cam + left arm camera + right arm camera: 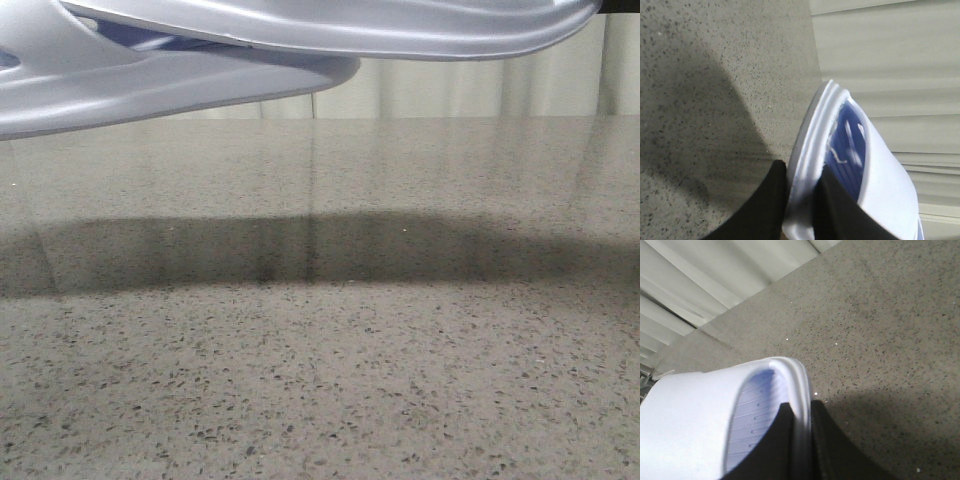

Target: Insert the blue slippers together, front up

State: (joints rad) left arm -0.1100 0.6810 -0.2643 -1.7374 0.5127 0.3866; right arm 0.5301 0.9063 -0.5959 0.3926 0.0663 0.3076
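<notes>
Blue slippers (pixel 250 40) aloft over speckled table (pixel 320 380)

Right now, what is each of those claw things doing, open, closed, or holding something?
Left gripper: closed on one blue slipper, jaws pinching its edge.
Right gripper: closed on the other blue slipper, same pinch.

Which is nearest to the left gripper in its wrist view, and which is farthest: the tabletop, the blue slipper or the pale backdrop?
1. blue slipper: clamped in the left gripper.
2. tabletop: under the slipper.
3. pale backdrop: beyond the table's edge.
</notes>
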